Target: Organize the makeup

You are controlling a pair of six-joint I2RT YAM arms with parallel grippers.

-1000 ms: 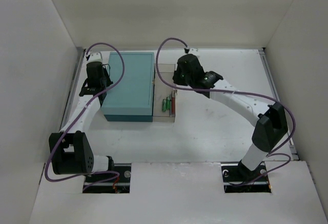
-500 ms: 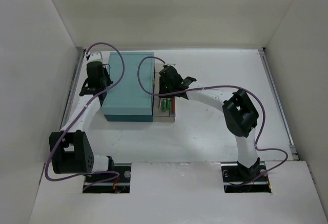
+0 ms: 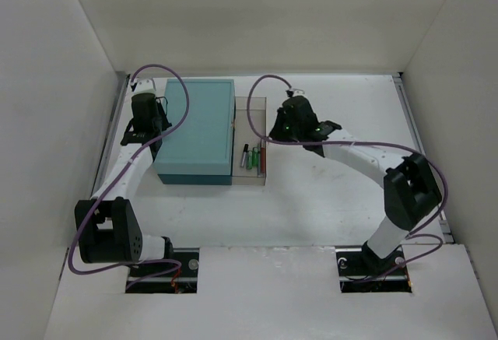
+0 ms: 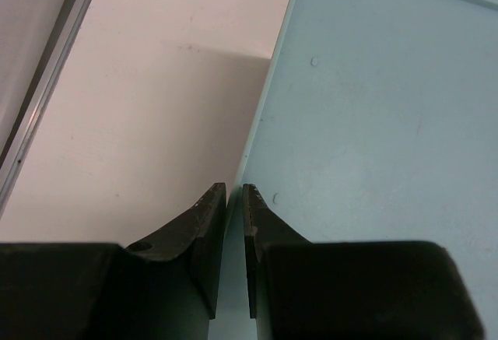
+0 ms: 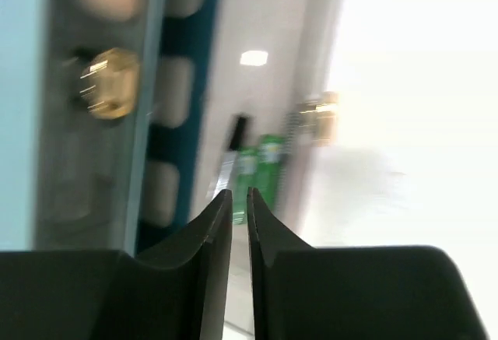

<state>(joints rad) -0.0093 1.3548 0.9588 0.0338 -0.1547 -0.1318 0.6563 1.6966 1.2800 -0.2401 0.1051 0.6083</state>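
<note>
Left fingers, pressed almost together, sit at the left edge of the large teal box. Its clear plastic drawer, open rightward, holds a thin dark pencil, green tube and red pencil. Right fingers, nearly closed too, hover beside it.

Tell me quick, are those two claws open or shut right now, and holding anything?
Left gripper: shut, holding nothing.
Right gripper: shut, holding nothing.
</note>
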